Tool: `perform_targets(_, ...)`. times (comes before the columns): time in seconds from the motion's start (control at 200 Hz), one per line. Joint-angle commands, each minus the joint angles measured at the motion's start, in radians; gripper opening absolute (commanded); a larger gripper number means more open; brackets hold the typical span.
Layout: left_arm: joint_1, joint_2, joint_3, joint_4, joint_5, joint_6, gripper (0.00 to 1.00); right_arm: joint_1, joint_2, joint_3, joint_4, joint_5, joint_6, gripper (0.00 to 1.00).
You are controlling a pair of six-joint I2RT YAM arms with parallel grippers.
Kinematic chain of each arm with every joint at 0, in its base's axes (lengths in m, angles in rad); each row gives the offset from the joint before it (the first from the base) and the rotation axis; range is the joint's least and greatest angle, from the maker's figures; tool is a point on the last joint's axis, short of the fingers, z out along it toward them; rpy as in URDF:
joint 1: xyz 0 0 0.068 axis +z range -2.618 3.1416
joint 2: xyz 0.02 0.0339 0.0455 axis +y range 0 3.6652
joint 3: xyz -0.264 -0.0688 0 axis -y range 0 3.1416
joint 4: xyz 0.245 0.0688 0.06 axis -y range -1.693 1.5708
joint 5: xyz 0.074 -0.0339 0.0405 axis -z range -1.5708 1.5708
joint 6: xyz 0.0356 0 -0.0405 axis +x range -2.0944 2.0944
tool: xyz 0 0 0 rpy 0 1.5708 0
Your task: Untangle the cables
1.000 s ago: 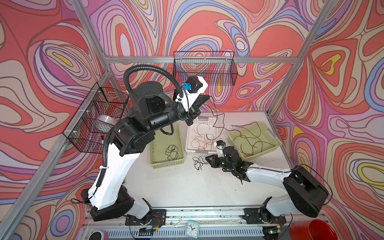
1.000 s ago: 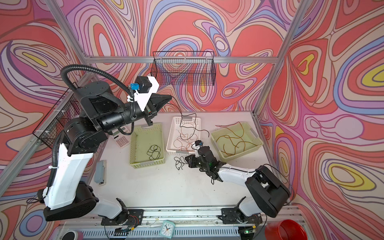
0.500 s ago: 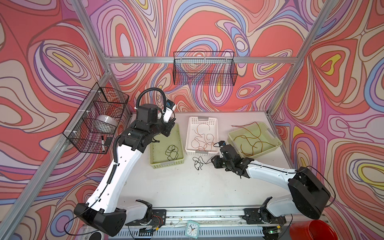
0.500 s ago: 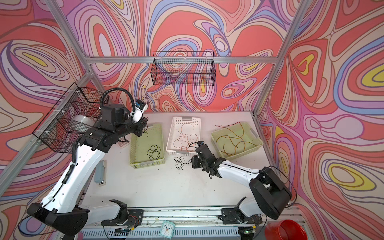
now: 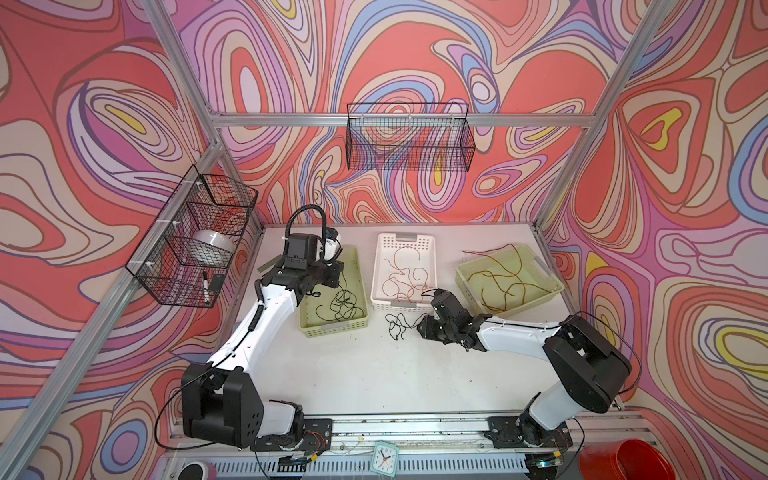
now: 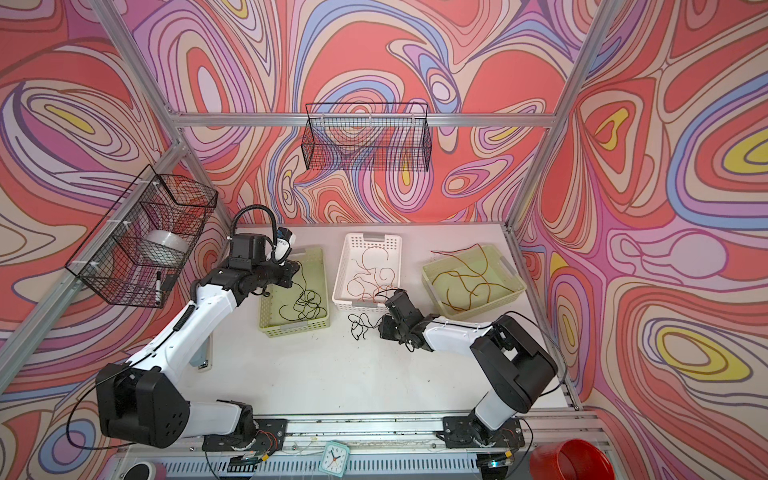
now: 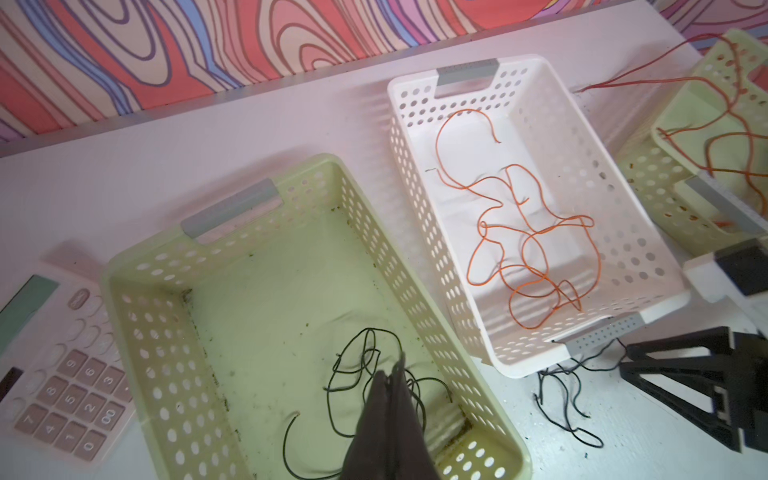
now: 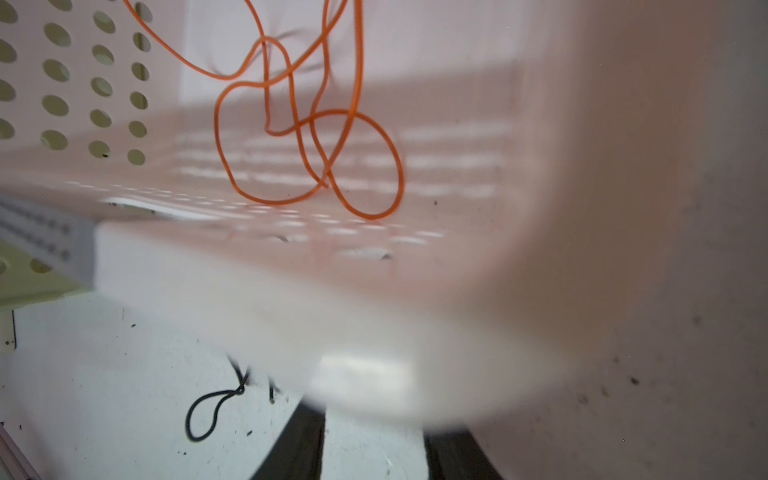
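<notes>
White basket (image 5: pixel 405 239) stands mid-counter (image 5: pixel 374 374), w/ orange cables (image 5: pixel 405 282) coiled loose inside.

Just left of it, a green basket (image 5: pixel 332 328) holds a black tangle (image 5: pixel 340 305). Left tool (image 7: pixel 395 374) hangs over that tangle, clenched, tips together. A black strand runs up toward the tips. The tool is blurred in the left wrist view and covers that spot, so can't tell if the strand is pinched.

On the robot-base side of the white basket, right by its near wall, a loose black cable (image 5: pixel 397 326) lies on the counter. Right tool (image 8: pixel 374 444) sits just beside it, released. Its fingers (image 8: pixel 299 440) stand apart w/ bare counter between and nothing held; the frame edge cuts them off. Most of the right wrist view is blurred basket wall, and only one loop of that cable shows.

Right of the white basket, a 2nd green basket (image 5: pixel 548 286) holds red-brown cables (image 5: pixel 503 282); one end trails over its rim.

Far left of the white basket, a calculator (image 7: pixel 62 374) is cut off at the frame edge.
</notes>
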State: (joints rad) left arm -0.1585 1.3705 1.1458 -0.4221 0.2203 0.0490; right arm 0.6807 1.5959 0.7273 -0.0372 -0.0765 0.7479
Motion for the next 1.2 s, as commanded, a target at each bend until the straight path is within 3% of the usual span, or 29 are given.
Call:
perform_targets(0.0, 0.029, 0.002, -0.012, 0.014, -0.152, -0.064, 0.14, 0.006, -0.037, -0.012, 0.036, -0.008, 0.058, 0.39)
perform_targets(0.055, 0.033, -0.003, -0.017, 0.006, -0.161, -0.074, 0.48, 0.007, -0.056, -0.020, 0.039, -0.011, 0.072, 0.39)
perform_targets(0.08, 0.033, -0.008, -0.019, 0.004, -0.163, -0.079, 0.59, 0.007, -0.063, -0.015, 0.037, -0.014, 0.076, 0.39)
perform_targets(0.235, 0.033, -0.073, -0.052, 0.038, -0.122, -0.114, 0.99, 0.008, -0.054, 0.027, 0.023, -0.054, 0.133, 0.39)
perform_targets(0.516, 0.033, -0.149, -0.081, 0.028, -0.058, -0.125, 1.00, 0.014, 0.079, 0.144, -0.109, -0.062, 0.164, 0.37)
perform_targets(0.741, 0.033, -0.185, -0.091, 0.022, -0.034, -0.103, 1.00, 0.018, 0.086, 0.180, -0.241, -0.018, 0.154, 0.35)
perform_targets(1.107, 0.033, -0.196, -0.090, 0.032, 0.025, -0.102, 0.99, 0.031, 0.168, 0.202, -0.207, 0.097, 0.132, 0.31)
perform_targets(1.197, 0.033, -0.204, -0.093, 0.027, 0.031, -0.099, 0.98, 0.031, 0.170, 0.212, -0.199, 0.127, 0.139, 0.25)
